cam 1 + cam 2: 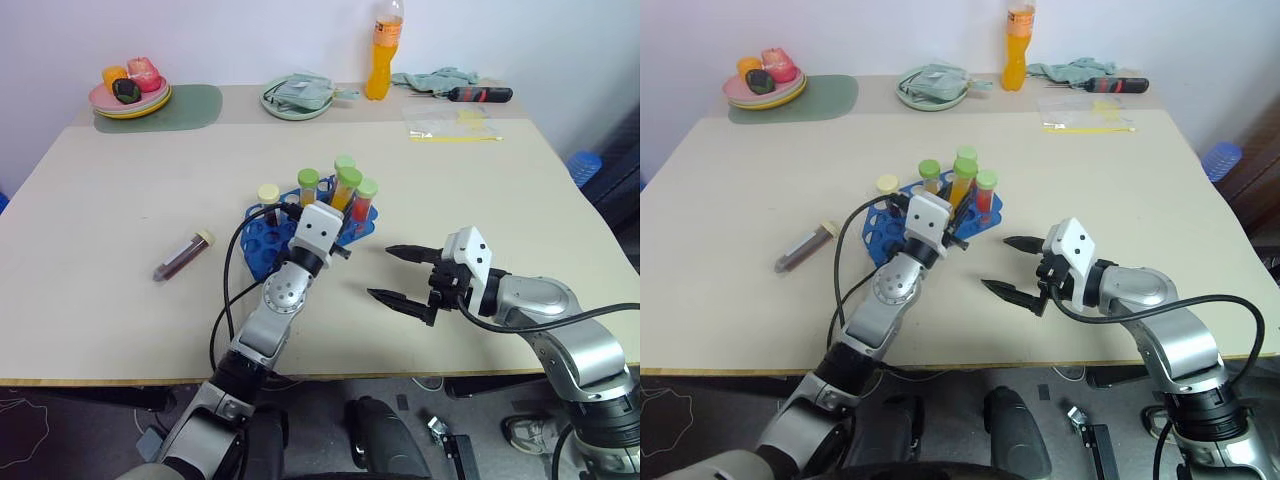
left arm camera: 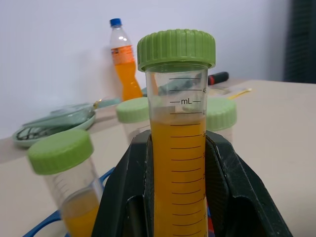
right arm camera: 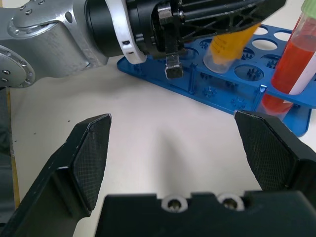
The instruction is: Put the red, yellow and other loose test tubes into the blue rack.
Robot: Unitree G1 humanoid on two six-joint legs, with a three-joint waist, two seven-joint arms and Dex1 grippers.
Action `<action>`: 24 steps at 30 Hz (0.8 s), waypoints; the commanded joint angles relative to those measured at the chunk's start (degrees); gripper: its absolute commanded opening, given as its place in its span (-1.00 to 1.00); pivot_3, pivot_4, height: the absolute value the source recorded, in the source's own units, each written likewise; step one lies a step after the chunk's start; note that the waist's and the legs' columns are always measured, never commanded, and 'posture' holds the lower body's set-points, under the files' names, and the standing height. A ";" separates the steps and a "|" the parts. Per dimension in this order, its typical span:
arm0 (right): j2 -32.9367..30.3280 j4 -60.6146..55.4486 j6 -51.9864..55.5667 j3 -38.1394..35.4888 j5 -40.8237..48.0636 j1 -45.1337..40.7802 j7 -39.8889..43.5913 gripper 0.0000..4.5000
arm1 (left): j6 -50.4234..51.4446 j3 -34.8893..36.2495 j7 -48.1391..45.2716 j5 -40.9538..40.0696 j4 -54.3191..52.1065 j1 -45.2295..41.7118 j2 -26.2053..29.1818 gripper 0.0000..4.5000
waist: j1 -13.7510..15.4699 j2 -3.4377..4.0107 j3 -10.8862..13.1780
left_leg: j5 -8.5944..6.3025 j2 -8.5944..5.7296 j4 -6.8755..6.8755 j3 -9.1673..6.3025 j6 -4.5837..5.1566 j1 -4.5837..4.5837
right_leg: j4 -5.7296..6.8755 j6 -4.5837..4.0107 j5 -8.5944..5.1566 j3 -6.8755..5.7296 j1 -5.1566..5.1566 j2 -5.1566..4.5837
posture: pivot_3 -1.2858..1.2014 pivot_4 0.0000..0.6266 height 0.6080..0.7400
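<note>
The yellow test tube point(image 2: 178, 163), judged light, rigid and slippery, is clamped mid-barrel by the left gripper point(image 1: 335, 222) above the blue rack point(image 1: 262, 235), while the right gripper point(image 1: 398, 274) is held open and empty.

The left gripper point(image 1: 334, 222) hides the lower part of the yellow tube point(image 2: 178, 148) it clamps, and its arm covers part of the blue rack point(image 1: 262, 240). The orange bottle's point(image 1: 384, 48) cap is cut off.
</note>
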 commanded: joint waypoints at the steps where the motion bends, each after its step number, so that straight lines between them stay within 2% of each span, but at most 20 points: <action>1: 0.25 -3.11 -0.29 -0.81 1.10 -0.32 -0.24 0.96 | -1.95 1.20 -0.61 1.29 -0.52 -0.23 -0.54 -0.64 | -0.02 0.00 0.00 | 0.00 0.00 0.00 0.00 0.00 0.00 | 0.00 0.00 0.00 0.00 0.00 0.00 | 0.03 -0.52 1.00; 12: 0.91 -3.67 -0.05 -0.17 1.06 -0.04 -1.03 0.96 | -1.57 3.35 -1.41 2.82 -0.77 1.52 -0.33 -0.64 | -0.01 0.01 -0.01 | 0.00 0.00 0.00 -0.01 0.00 0.02 | 0.01 0.00 0.00 0.00 0.01 0.00 | 0.03 -0.52 1.00; 24: 1.52 -3.63 -0.10 0.50 0.95 -0.30 -1.25 0.96 | -4.43 5.85 -4.32 -0.82 2.55 2.34 -3.17 -0.64 | -0.03 0.01 -0.02 | 0.00 0.00 0.00 -0.01 0.00 0.04 | 0.02 0.00 0.00 0.00 0.03 0.01 | 0.03 -0.52 1.00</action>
